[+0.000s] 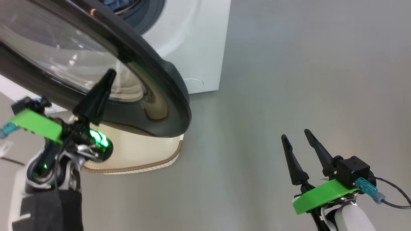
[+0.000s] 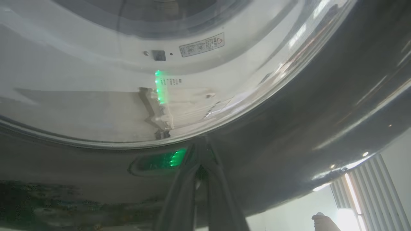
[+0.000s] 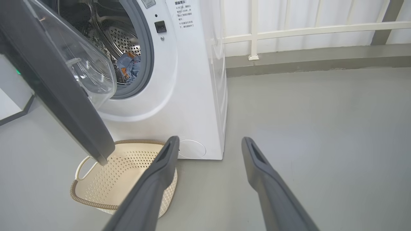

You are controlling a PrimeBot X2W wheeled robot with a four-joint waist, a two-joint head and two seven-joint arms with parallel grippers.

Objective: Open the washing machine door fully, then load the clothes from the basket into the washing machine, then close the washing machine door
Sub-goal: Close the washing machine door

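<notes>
Washing machine door (image 1: 160,86), round, glossy black rim, clear glass bowl, stands part-open above the cream-white perforated basket (image 1: 138,154) in the head view; left claw (image 1: 110,73), fingers together, rests against its outer face; right claw (image 1: 295,133), fingers apart, holds nothing. Left wrist view: warning-triangle label (image 2: 201,45), text unreadable. Right wrist view: light-blue printed clothes (image 3: 130,65) lie inside the white washing machine (image 3: 192,96); basket empty. Judged step: closing; next, push until latched.

White front panel of the washing machine (image 3: 192,96): lines of small Chinese characters (image 3: 184,14) near its top edge (too fine to read). A warning sticker (image 2: 201,45) bears a red triangle sign; its print is illegible.
</notes>
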